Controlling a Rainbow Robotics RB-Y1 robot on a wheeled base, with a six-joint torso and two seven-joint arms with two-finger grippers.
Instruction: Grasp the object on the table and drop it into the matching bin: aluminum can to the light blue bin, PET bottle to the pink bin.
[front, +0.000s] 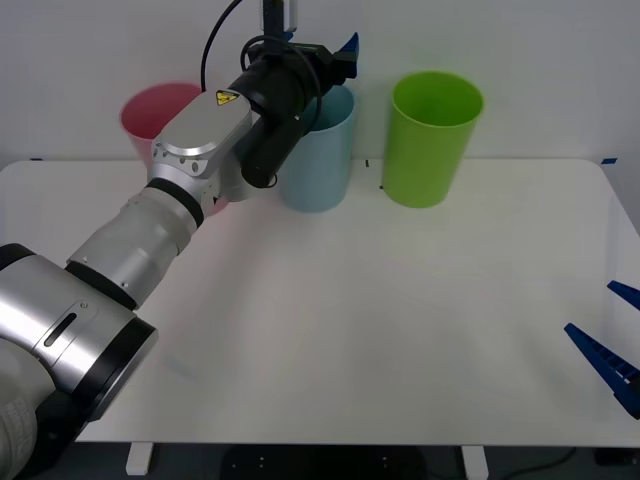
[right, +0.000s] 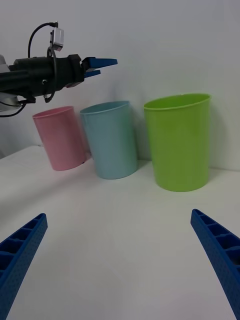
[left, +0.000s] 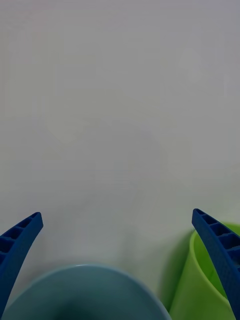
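The front view looks forward and down from above the arms, taking in the whole table (front: 400, 330) and the row of bins against the back wall. The right wrist view sits well above the tabletop, facing that same row from well back: pink bin (right: 59, 137), blue bin (right: 111, 140) and green bin (right: 179, 142) all stand upright before it, with the left gripper (right: 97, 67) high above them. The left wrist view hangs just above the blue bin's rim, close in, facing the white wall. All three views share the blue and green bins.
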